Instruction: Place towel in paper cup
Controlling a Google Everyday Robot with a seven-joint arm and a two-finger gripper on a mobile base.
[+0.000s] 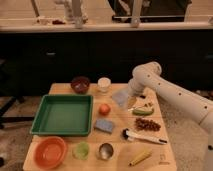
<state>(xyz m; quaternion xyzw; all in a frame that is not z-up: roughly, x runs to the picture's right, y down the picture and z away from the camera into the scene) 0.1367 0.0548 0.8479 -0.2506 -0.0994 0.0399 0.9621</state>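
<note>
- The gripper (pixel 131 99), on the white arm (pixel 170 95) that reaches in from the right, is low over the back-right part of the table (pixel 167 150). Its fingers are spread apart and clamp nothing.
- The towel (pixel 120 96) lies just left of the gripper, with its right edge under or against the fingertips; whether they touch cannot be told.
- Orange bowl (pixel 49 151): front-left corner.
- Green tray (pixel 62 115): left side, behind the orange bowl.
- Dark red bowl (pixel 80 84): back edge, behind the tray's right end.
- Translucent green cup (pixel 81 150): front edge, just right of the orange bowl.
- Paper cup (pixel 104 84): upright at the back edge, between the dark red bowl and the towel, and near the towel's left corner.
- Red-orange fruit (pixel 104 108): mid-table, in front of the paper cup.
- Blue-grey pad (pixel 104 125): just in front of the fruit.
- Metal cup (pixel 105 150): front edge, right of the green cup.
- Yellow item (pixel 140 158): front edge, right of the metal cup.
- White-handled brush (pixel 142 136) and reddish-brown heap (pixel 148 124): right side, in front of the gripper.
</note>
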